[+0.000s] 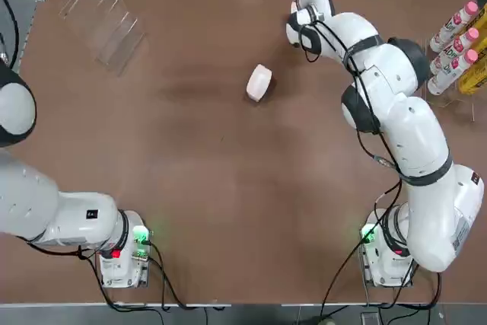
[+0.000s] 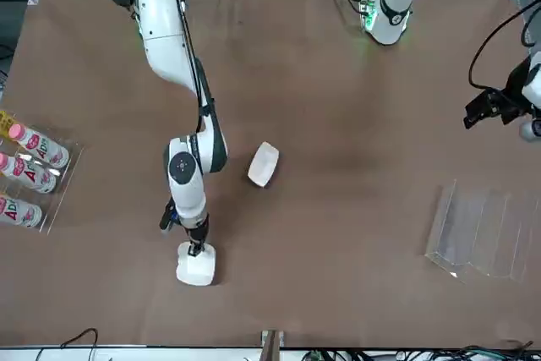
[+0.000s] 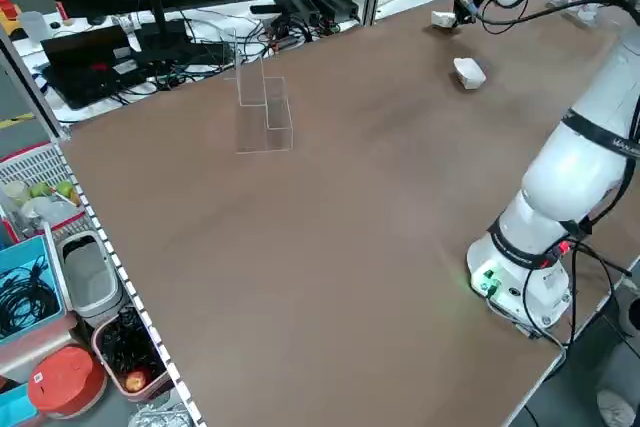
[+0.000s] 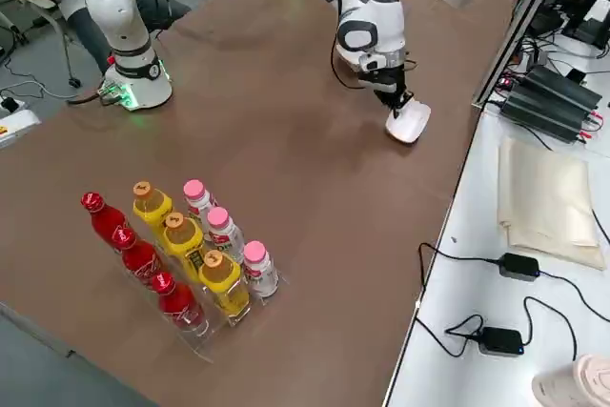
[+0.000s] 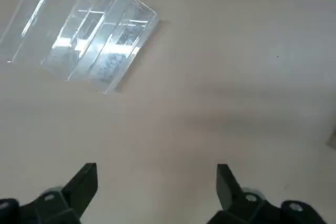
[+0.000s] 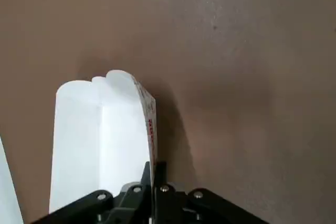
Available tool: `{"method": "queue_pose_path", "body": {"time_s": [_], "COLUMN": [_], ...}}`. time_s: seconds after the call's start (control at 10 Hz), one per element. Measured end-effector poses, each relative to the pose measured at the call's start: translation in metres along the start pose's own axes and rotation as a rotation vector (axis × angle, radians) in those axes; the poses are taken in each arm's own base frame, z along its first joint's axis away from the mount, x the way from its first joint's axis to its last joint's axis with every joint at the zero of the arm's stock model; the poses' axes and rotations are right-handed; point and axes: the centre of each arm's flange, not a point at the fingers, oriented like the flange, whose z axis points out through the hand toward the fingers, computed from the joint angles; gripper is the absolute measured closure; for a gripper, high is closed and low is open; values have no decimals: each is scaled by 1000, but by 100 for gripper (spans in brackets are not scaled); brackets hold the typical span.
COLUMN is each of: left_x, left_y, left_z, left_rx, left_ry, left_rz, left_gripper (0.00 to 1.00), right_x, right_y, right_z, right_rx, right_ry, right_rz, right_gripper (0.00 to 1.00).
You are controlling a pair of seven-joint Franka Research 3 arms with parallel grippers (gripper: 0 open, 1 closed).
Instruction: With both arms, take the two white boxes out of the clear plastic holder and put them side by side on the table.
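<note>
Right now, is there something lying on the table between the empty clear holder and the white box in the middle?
No. In the top view, only bare table lies between the clear plastic holder and the middle white box.

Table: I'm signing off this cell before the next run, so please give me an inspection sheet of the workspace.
Surface: brown table, no spills seen.
Job's things: clear plastic holder empty; first white box lying mid-table; second white box near the far edge, apart from the first.
Clutter: bottle rack at the robot's right edge.
Grippers: left gripper above the table near the holder, jaws open, empty; right gripper at the second box, jaws closed against its edge.
Cables: base cables at the near edge.
Surroundings: storage bins off the table.
</note>
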Motion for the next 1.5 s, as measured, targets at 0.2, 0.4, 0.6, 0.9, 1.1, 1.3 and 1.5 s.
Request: {"method": "queue_pose_path", "body": {"time_s": [0.2, 0.4, 0.6, 0.9, 1.1, 1.3, 1.5], "left_x": [3, 4, 4, 6, 7, 7, 7], "left_y": [-5, -7, -7, -7, -6, -6, -6], "left_z": [5, 1, -5, -3, -8, -16, -17], "left_rx": [0, 0, -1, -1, -1, -2, -2], "left_ry": [-8, 3, 17, 15, 28, 44, 47], "left_rz": [26, 31, 31, 30, 32, 33, 33], "left_gripper": [0, 0, 0, 0, 0, 0, 0], "right_x": [0, 1, 3, 4, 1, -3, -12], "right_y": [0, -1, -3, -7, -11, -15, -10], "right_z": [0, 0, -1, -4, -16, -36, -59], "right_rx": [4, 9, 12, 14, -26, -71, -142], "right_ry": [8, 13, 16, 17, 30, 29, 13], "right_rz": [-10, -14, -13, -11, -23, -121, -331], "right_gripper": [97, 91, 81, 72, 69, 68, 66]}}
